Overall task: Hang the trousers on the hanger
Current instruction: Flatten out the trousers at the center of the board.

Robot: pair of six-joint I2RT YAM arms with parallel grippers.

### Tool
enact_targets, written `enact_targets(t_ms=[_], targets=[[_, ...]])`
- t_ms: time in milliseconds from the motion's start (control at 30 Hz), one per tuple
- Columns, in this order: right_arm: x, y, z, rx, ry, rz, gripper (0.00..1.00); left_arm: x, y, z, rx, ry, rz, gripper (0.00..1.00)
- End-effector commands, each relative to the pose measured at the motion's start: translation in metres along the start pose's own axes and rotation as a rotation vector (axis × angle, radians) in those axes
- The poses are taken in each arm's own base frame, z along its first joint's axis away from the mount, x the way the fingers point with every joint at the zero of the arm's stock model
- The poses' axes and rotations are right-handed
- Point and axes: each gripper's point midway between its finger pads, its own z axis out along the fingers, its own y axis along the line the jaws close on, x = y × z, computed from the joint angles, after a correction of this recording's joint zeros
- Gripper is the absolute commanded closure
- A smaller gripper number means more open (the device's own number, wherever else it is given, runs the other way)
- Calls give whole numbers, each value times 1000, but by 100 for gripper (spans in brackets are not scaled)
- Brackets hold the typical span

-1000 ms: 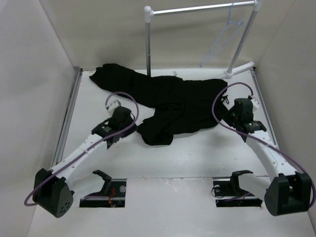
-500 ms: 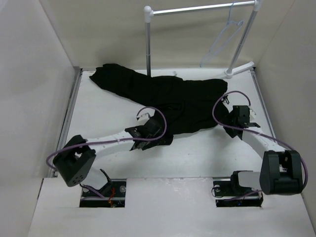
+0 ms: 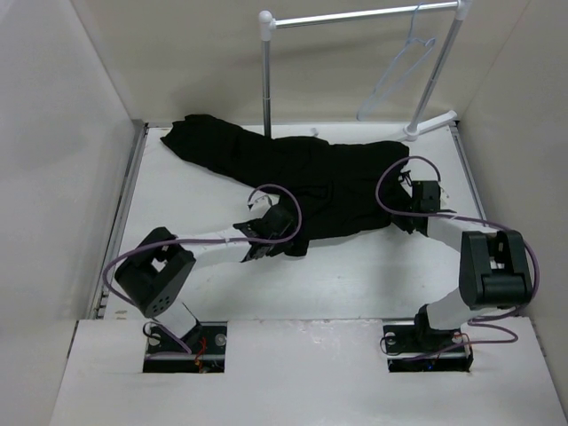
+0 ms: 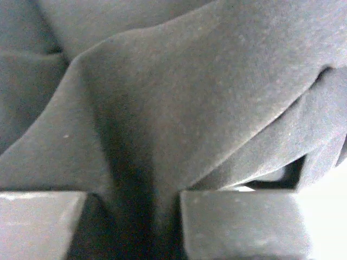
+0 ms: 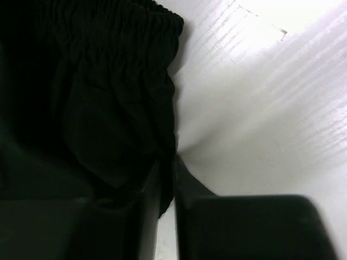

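Left gripper (image 4: 133, 203): fingers pressed onto raised fold of trousers (image 3: 328, 182), cloth bunched between them. Right gripper (image 5: 169, 187): fingers nearly together, nipping gathered waist edge, bare table (image 5: 260, 108) just outboard.

Trousers flat between both grippers. Waist at right gripper. Long axis runs across, then away past left gripper to far left. One leg doubled back to left gripper.

Rail stand (image 3: 266, 80): post rises at cloth's far edge. Hanger (image 3: 397, 78) hooked on rail, tilted, well beyond right gripper, clear of cloth.

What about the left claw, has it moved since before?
Yes. The left gripper slid right: from left of the rail stand's pole to just right of it, on the trousers.
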Motion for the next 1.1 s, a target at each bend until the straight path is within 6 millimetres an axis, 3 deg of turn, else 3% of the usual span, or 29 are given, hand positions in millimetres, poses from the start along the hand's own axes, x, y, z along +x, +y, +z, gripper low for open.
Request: enact_targets(t_ms=[0,100,233,333,400,500,633,767,833,900,933,1000,1067], targets=[[-26,34,-5,-98,-81,16,88,-13,9,-28,15,-34,-8,94],[-33,39,-14,-117,-107,35,95,-30,26,-68,26,-74,-26,96],[-43,39,-40,-126,-164,56,98,-73,60,-141,38,-195,-96,96],[-39,37,-61,-131,-172,48,99,-109,88,-189,25,-311,-177,94],[-32,34,-75,-135,-165,38,100,-133,102,-210,21,-382,-246,93],[-25,27,-96,-144,-165,23,100,-161,110,-223,63,-424,-358,91],[-20,17,-125,-165,-180,19,100,-205,104,-226,186,-454,-498,91],[-22,11,-147,-172,-201,6,100,-256,110,-230,88,-537,-481,91],[-20,6,-148,-163,-195,-6,100,-274,95,-235,74,-559,-409,90],[-16,-1,-146,-146,-189,-9,100,-277,87,-233,31,-547,-303,87],[-13,-4,-143,-139,-183,-10,100,-267,91,-227,-23,-509,-273,83],[-10,-11,-141,-129,-180,-6,99,-233,114,-211,-141,-420,-231,68],[-10,-14,-142,-130,-190,0,99,-193,150,-199,-256,-357,-229,48]])
